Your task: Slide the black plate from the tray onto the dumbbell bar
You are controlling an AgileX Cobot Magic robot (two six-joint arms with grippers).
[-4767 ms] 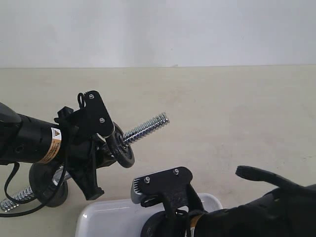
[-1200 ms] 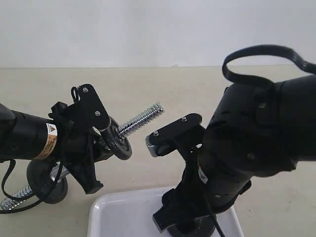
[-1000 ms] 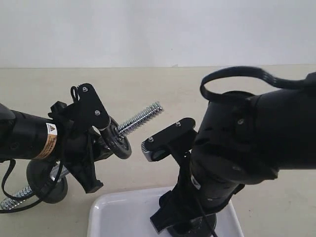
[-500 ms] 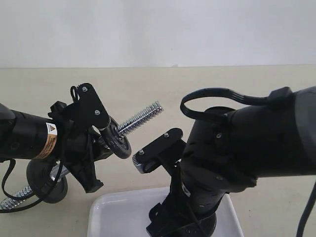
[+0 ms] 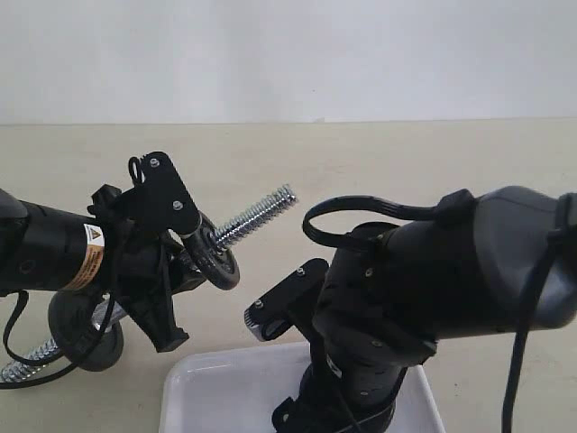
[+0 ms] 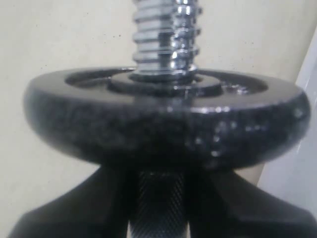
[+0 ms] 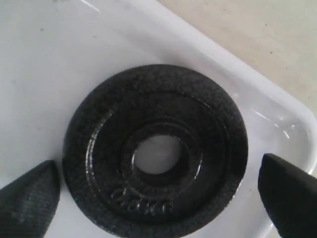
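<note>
My left gripper [image 5: 167, 271] is shut on the dumbbell bar [image 5: 257, 215] and holds it slanted above the table, its threaded end free. One black disc [image 5: 216, 262] sits on the bar just past the fingers, and another [image 5: 86, 334] sits at the low end. The left wrist view shows that nearer disc [image 6: 168, 119] on the thread [image 6: 166, 34]. The black plate [image 7: 156, 153] lies flat in the white tray [image 7: 59, 74]. My right gripper [image 7: 158, 196] hangs open over it, one fingertip [image 7: 29, 198] on each side, clear of the rim. In the exterior view the right arm hides this plate.
The tray [image 5: 216, 388] lies at the front edge of the beige table [image 5: 406, 171], below the bar's free end. The bulky right arm [image 5: 433, 280] and its cable loop stand close to the right of the bar. A white wall runs behind.
The right arm has come down and to the left over the tray, and its jaws have stayed open. The left arm and bar have not moved.
</note>
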